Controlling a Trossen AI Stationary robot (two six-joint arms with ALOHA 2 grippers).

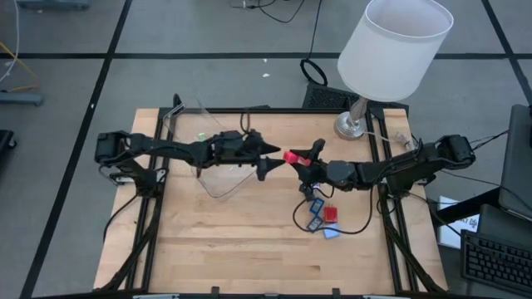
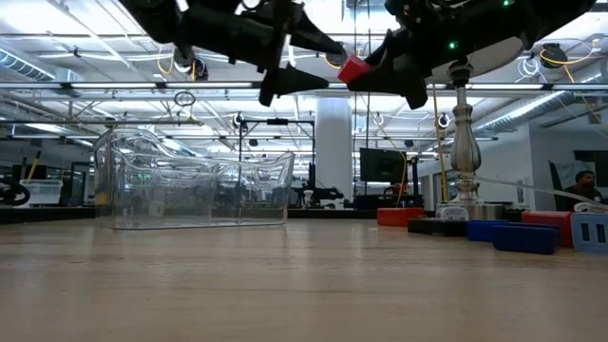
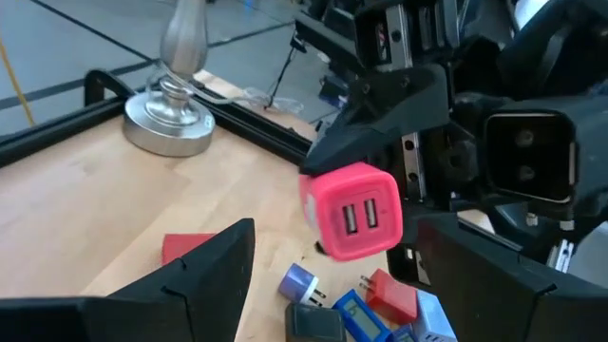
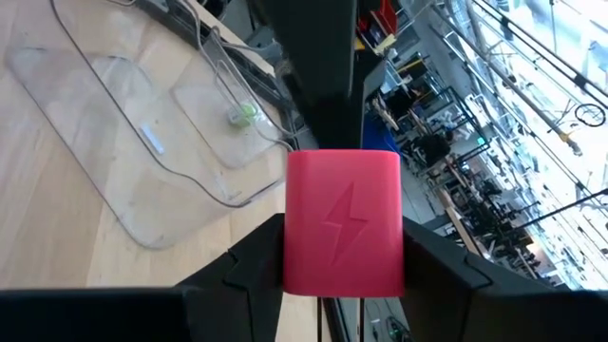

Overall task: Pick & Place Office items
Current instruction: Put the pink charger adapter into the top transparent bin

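We judge the job barely begun: our right gripper [image 1: 301, 158] grasps a red cube-shaped charger block [image 1: 294, 156] aloft before the released left gripper [image 1: 268, 159], while red and blue pieces [image 1: 322, 219] wait on the wooden table [image 1: 241, 241].

Tabletop [image 1: 241, 249]: light wood, dark frame rails at both sides. Clear plastic container [image 1: 212, 149] at upper left, green bit [image 1: 200, 135] inside. Lamp base [image 1: 353, 124] at upper right. Cluster of small office items [image 1: 322, 220], blue, red, dark, lies right of centre. Black cable [image 1: 349, 228] loops beside cluster.
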